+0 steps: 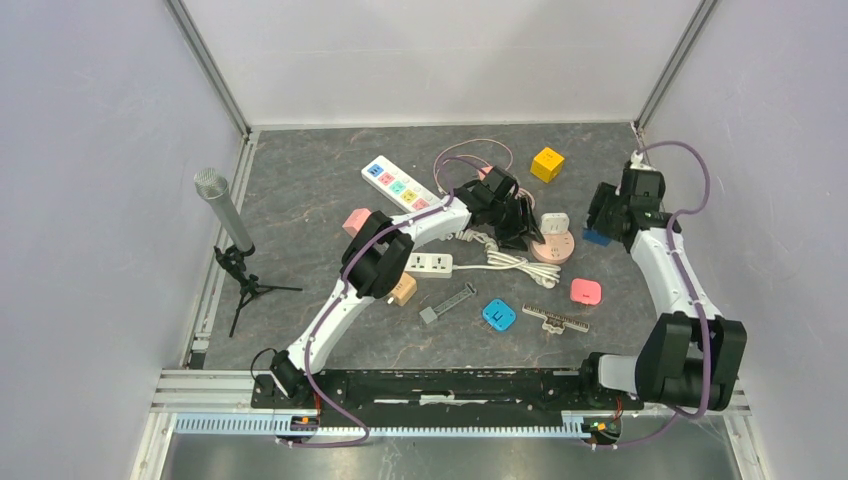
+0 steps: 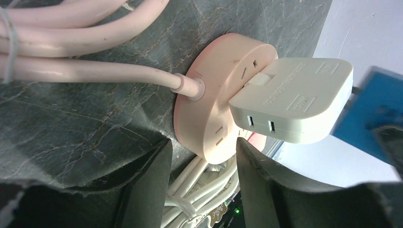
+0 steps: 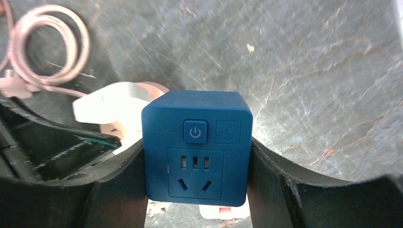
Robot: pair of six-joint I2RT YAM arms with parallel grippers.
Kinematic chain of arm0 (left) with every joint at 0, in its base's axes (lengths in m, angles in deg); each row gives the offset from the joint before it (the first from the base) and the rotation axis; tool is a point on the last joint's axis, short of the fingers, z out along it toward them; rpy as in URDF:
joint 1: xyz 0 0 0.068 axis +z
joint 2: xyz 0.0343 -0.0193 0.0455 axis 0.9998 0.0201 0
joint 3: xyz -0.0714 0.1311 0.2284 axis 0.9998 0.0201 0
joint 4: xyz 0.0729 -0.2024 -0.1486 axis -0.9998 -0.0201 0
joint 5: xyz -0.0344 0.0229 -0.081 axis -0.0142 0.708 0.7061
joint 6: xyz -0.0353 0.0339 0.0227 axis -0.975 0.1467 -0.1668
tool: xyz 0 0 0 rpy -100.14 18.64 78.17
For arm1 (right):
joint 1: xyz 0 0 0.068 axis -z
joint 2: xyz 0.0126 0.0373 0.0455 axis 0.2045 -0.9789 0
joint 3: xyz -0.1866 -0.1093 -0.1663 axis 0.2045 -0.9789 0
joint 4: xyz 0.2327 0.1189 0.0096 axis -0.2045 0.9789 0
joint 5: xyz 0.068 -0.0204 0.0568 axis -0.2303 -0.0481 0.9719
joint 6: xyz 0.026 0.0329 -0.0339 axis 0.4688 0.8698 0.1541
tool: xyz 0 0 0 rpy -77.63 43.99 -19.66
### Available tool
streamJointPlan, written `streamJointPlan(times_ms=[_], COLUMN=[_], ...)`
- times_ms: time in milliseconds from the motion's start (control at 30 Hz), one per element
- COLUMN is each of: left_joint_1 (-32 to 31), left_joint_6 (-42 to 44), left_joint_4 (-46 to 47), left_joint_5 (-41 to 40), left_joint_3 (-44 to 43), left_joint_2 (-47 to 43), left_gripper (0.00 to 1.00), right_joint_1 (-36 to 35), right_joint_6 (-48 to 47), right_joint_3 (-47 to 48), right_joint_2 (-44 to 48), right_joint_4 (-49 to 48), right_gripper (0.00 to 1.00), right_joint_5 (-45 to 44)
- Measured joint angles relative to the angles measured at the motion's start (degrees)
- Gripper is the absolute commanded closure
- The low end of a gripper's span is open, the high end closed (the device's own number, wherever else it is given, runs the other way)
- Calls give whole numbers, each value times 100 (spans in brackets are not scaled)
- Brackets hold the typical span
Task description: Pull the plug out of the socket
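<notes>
A round pink socket (image 2: pixel 214 109) lies on the dark table, with its pink cord leading left. A white plug adapter (image 2: pixel 294 102) is plugged into its top; both also show in the top view, the socket (image 1: pixel 553 247) and the plug (image 1: pixel 555 222). My left gripper (image 2: pixel 202 183) is open, and its fingers straddle the socket's near edge without gripping it. In the top view my left gripper (image 1: pixel 520 225) is just left of the socket. My right gripper (image 3: pixel 197 178) is shut on a blue cube socket (image 3: pixel 197 147), held just right of the white plug (image 3: pixel 109 107).
A white cable bundle (image 1: pixel 510 262) lies beside the pink socket. Around it lie a coloured power strip (image 1: pixel 400 186), yellow cube (image 1: pixel 547 163), pink cube (image 1: pixel 357 221), small white strip (image 1: pixel 429 264), blue square (image 1: pixel 498 315) and pink square (image 1: pixel 586 291). A microphone (image 1: pixel 225 212) stands far left.
</notes>
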Motion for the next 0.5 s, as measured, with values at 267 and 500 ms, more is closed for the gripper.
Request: streamJointPlan(times_ms=[267,500], left_joint_1=[-11,-9], left_joint_6=[59,365], left_joint_4=[267,297], left_joint_5=[127,361], left_joint_3=[114,256], left_joint_2=[-76,-175], left_gripper=[18,17], right_joint_1=[293,553], right_joint_6=[236,282], right_joint_3=[-463,-503], right_joint_2=[-424,-898], right_joint_4=[-302,-570], right_gripper=[72,36], right_joint_5=[101,153])
